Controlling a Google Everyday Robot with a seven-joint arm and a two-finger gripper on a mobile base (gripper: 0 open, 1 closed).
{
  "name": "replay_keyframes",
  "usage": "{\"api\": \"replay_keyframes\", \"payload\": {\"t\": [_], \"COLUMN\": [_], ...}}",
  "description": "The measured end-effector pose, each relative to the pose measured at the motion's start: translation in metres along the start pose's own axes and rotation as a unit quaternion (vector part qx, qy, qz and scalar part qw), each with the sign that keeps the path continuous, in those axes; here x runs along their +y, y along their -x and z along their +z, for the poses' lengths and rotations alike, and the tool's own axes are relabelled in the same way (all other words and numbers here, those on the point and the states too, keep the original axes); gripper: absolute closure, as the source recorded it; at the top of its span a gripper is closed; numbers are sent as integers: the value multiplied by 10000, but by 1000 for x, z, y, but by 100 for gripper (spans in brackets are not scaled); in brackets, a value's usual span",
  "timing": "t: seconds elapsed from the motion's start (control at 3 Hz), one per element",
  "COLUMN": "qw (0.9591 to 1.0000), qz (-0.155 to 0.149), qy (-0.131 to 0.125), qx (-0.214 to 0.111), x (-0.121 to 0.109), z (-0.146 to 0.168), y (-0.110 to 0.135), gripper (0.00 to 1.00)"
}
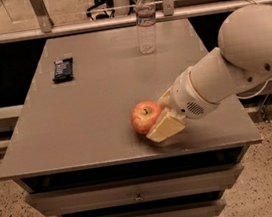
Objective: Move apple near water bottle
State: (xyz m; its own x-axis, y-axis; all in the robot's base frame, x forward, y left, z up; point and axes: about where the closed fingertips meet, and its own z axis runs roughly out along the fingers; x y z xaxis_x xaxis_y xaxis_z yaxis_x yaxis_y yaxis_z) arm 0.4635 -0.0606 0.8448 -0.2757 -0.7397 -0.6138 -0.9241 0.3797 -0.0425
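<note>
The red apple [145, 117] with yellowish patches is at the front middle of the grey table [99, 100], at most just above its surface. My gripper [156, 118] reaches in from the right and is shut on the apple. One cream finger [165, 126] is in front of the apple and the other is behind it. The clear water bottle [146, 22] with a white cap stands upright at the table's far edge, well beyond the apple.
A dark snack bar [62, 69] lies at the far left of the table. A railing with posts [42, 15] runs behind the table. Drawers [138, 196] sit below the front edge. My bulky white arm [250, 59] covers the table's right side.
</note>
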Motion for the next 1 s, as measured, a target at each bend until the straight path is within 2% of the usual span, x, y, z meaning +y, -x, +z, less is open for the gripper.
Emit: {"api": "replay_keyframes", "payload": {"t": [0.33,1.0], "qw": [9997,9965], "qz": [-49,-237], "qy": [-245,-773], "qx": [52,203], "x": [-18,-56], "z": [-22,-78], "y": [-2,-4], "gripper": [100,100]}}
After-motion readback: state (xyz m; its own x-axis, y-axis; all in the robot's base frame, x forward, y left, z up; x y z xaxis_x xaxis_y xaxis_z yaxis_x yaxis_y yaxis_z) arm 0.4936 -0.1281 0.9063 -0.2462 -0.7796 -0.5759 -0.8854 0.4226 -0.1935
